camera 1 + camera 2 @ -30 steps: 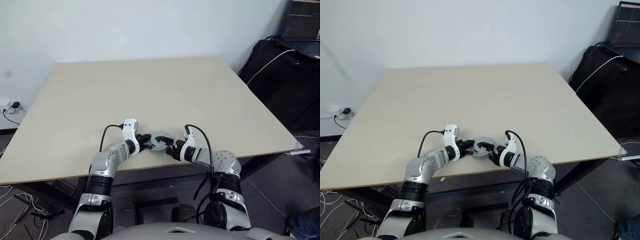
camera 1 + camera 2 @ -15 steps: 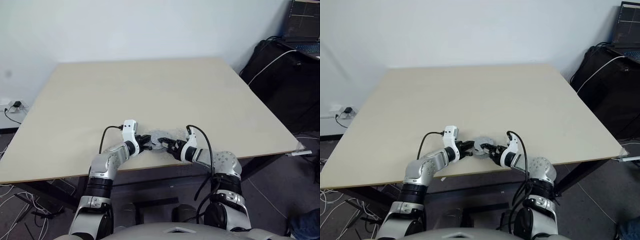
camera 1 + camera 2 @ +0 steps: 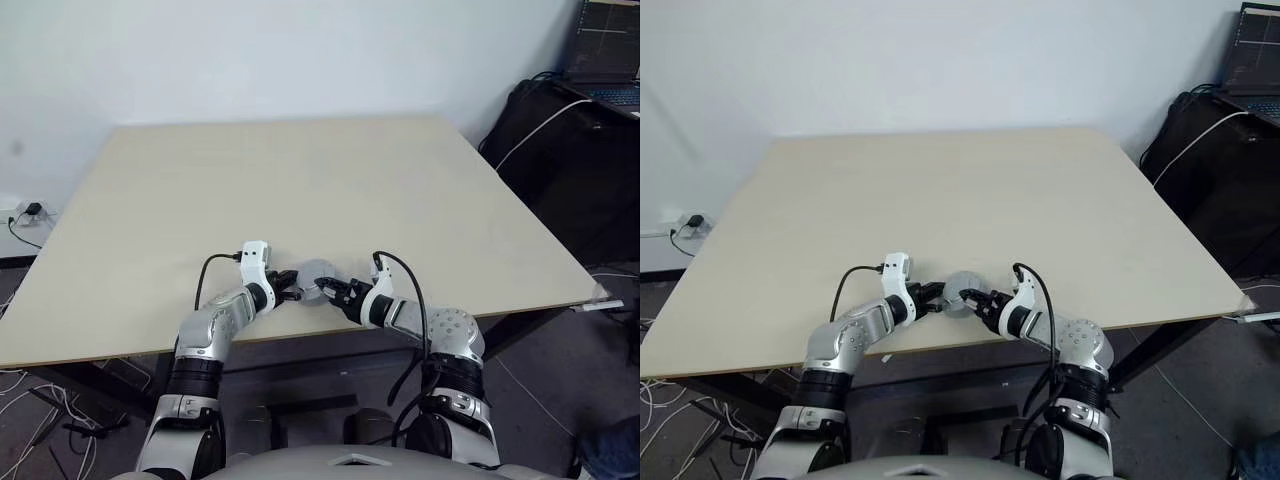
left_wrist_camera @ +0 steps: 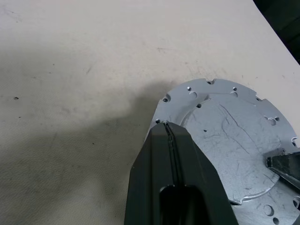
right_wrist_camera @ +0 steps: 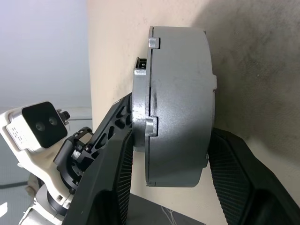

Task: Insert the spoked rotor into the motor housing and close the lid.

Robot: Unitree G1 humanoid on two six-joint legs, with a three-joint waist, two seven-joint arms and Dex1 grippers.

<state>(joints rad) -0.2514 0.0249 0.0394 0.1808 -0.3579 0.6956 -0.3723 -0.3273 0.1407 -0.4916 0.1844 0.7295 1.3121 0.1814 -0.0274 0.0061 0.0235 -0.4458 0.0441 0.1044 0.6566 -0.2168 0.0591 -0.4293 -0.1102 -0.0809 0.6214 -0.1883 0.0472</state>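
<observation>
The housing [image 5: 180, 108] sat tilted on the table [image 3: 300, 190], close to its near edge, with the lid [image 4: 234, 140] already lying on top of it, smooth face with the raised centre turned up. The two looked nearly seated, a thin seam running round the side between them. I could not see the rotor; I took it to be inside.

The left end effector [image 4: 171, 140] had its fingers pressed together, its tip resting on the lid near the rim, most likely to pin it down or nudge it round. The right end effector [image 5: 171, 159] straddled the stack, one finger under the housing and one over the lid, seemingly to squeeze them together.

Being a round, squat puck, it had no long side; its axis leaned away from straight up.
</observation>
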